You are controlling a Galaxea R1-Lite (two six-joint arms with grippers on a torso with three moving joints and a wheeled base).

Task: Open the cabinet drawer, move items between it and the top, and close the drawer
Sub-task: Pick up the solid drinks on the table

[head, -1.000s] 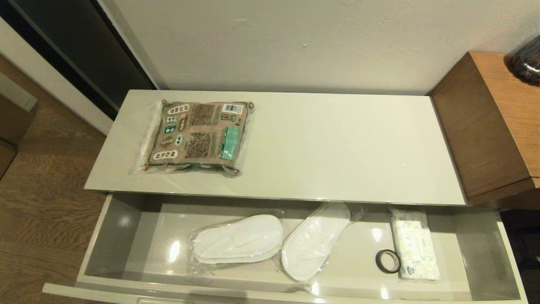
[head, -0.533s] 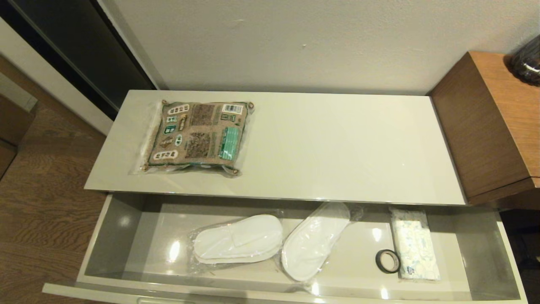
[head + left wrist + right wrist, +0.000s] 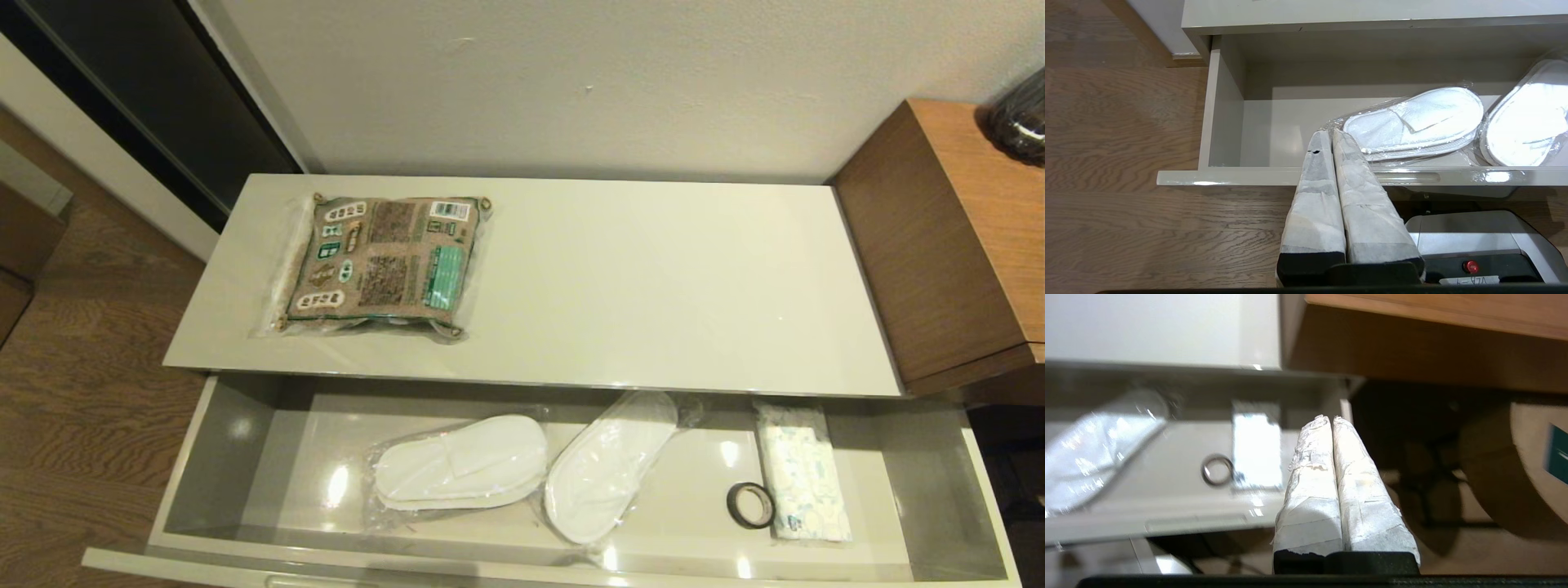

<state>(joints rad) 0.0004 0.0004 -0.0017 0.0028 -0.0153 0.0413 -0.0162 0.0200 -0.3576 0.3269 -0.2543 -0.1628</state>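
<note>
Slippers, wooden unit, floor and wall

Two plastic-wrapped white slippers [image 3: 522, 467] lie side by side; a taller brown wooden unit [image 3: 939, 245] stands right, a dark object [image 3: 1020, 122] on it, wood-grain floor [image 3: 73, 392] left, pale wall [image 3: 571, 82] behind.

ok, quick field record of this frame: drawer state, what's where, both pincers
drawer: cabinet drawer pulled open
on top: brown-and-green printed packet at the left end of the cream-white top
in drawer: two plastic-wrapped white slippers, dark tape ring, blue-patterned tissue pack right beside the ring
left pincer: shut, empty, in front of the drawer's left part
right pincer: shut, empty, in front of the drawer's right end
head view: no arm visible
</note>
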